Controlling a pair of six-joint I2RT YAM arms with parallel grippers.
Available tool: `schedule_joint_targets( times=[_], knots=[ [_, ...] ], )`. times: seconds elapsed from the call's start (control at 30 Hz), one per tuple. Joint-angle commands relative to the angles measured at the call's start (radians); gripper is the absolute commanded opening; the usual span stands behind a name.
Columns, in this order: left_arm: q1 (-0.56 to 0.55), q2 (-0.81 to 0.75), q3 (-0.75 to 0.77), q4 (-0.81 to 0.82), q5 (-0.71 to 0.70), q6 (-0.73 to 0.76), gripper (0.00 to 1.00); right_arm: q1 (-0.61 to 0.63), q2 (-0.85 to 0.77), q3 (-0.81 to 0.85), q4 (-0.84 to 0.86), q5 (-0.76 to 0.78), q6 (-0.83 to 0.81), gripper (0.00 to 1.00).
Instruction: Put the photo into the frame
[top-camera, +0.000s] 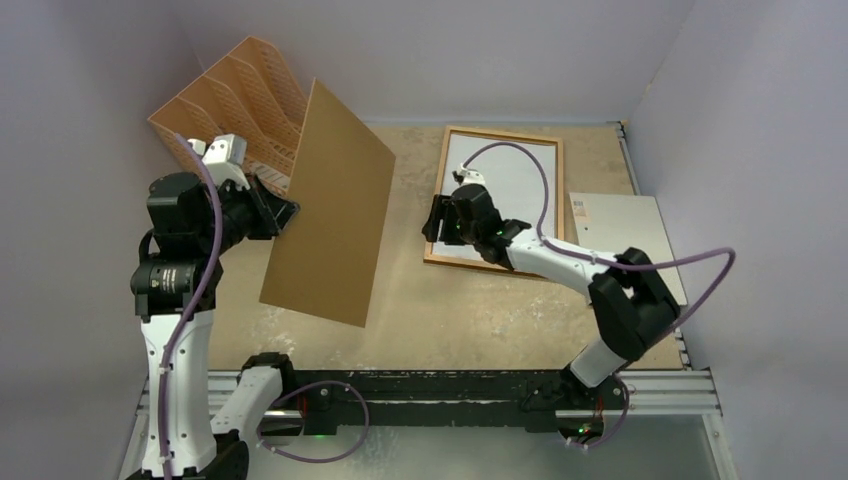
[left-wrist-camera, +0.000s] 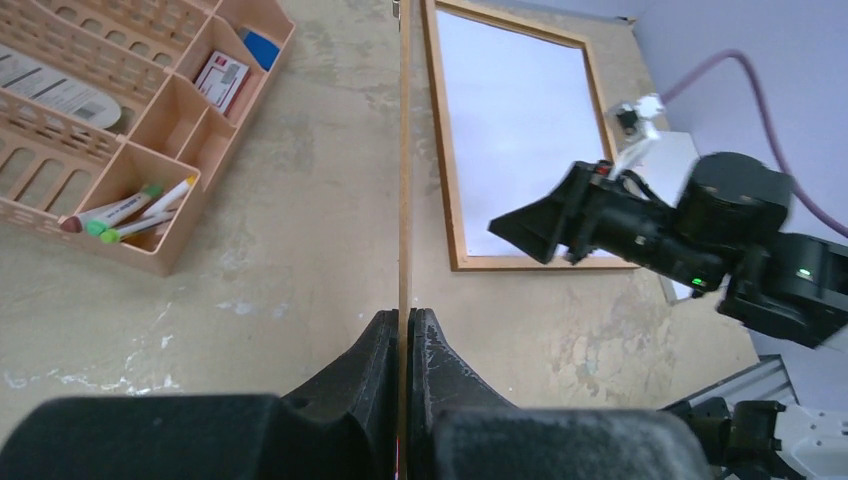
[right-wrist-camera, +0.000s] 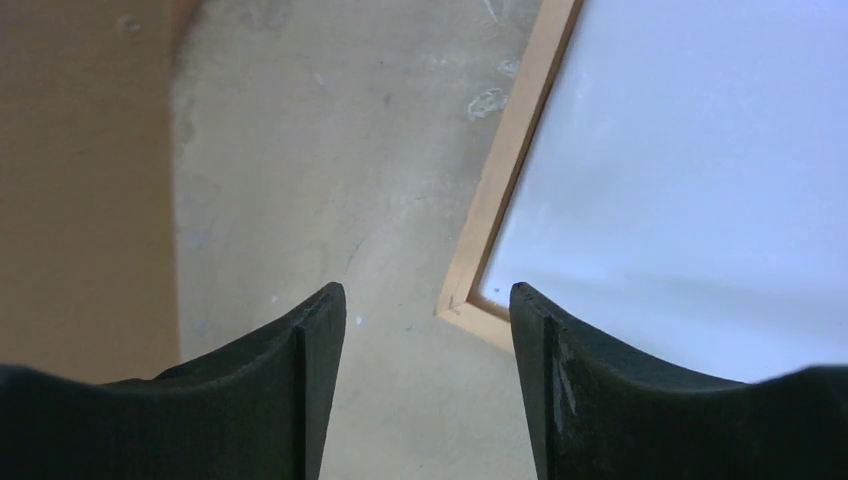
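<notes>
From above, the left fingers (top-camera: 278, 212) clamp a brown panel (top-camera: 335, 220) on edge above the bench (top-camera: 450, 310). The frame (top-camera: 438, 190) lies flat, far and right, with the photo (top-camera: 515, 185) white side up inside it. In the left wrist view, these fingers (left-wrist-camera: 385, 340) are closed on the panel's edge. In the right wrist view, the right fingers (right-wrist-camera: 325, 325) stand apart, empty, over the frame's near-left corner (right-wrist-camera: 470, 300).
</notes>
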Motion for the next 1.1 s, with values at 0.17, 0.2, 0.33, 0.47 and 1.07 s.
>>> schedule_joint_targets(
  times=[0.17, 0.2, 0.33, 0.47, 1.07],
  knots=[
    [-0.002, -0.062, 0.102, 0.097, -0.036, -0.055, 0.0, 0.005, 0.177, 0.121, -0.116, 0.078, -0.081, 0.6],
    [-0.003, -0.066, 0.105, 0.103, -0.041, -0.057, 0.0, 0.005, 0.189, 0.132, -0.118, 0.072, -0.09, 0.59],
    [-0.002, -0.07, 0.104, 0.135, -0.054, -0.065, 0.0, 0.005, 0.231, 0.161, -0.128, 0.041, -0.11, 0.46],
    [-0.002, -0.06, 0.08, 0.167, -0.051, -0.069, 0.0, 0.01, 0.258, 0.17, -0.123, 0.014, -0.122, 0.42],
    [-0.003, -0.005, -0.012, 0.256, 0.003, -0.086, 0.0, 0.037, 0.268, 0.133, -0.151, -0.189, -0.144, 0.27]
  ],
)
